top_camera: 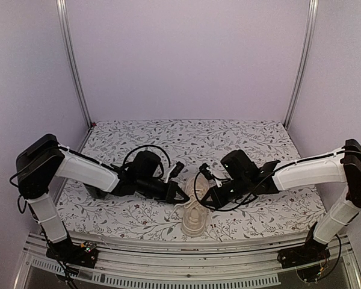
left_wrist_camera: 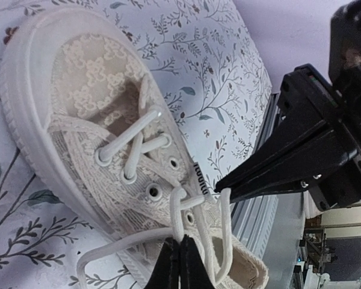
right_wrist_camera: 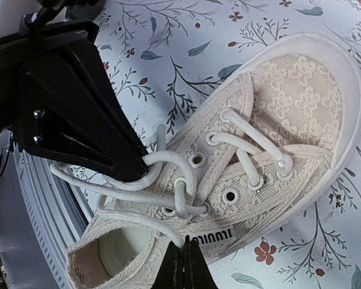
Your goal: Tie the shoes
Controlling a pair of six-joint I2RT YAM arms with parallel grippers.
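Now, the sneaker [top_camera: 195, 220] sits midway along the near edge of the worktop [top_camera: 259, 211], heel nearest it. Over it the left gripper [left_wrist_camera: 180, 256] is pinched tight on a loop of the laces [right_wrist_camera: 253, 138]; the right gripper [right_wrist_camera: 184, 257], closed too, nips another strand.

In the top view, the left gripper [top_camera: 185, 195] and right gripper [top_camera: 206, 203] crowd the sneaker [top_camera: 195, 220] at lower centre, both pinched on laces [right_wrist_camera: 180, 195] strung between them. Their arms [top_camera: 84, 170] bar the left and right; the tablecloth [top_camera: 186, 135] toward upper centre lies open.
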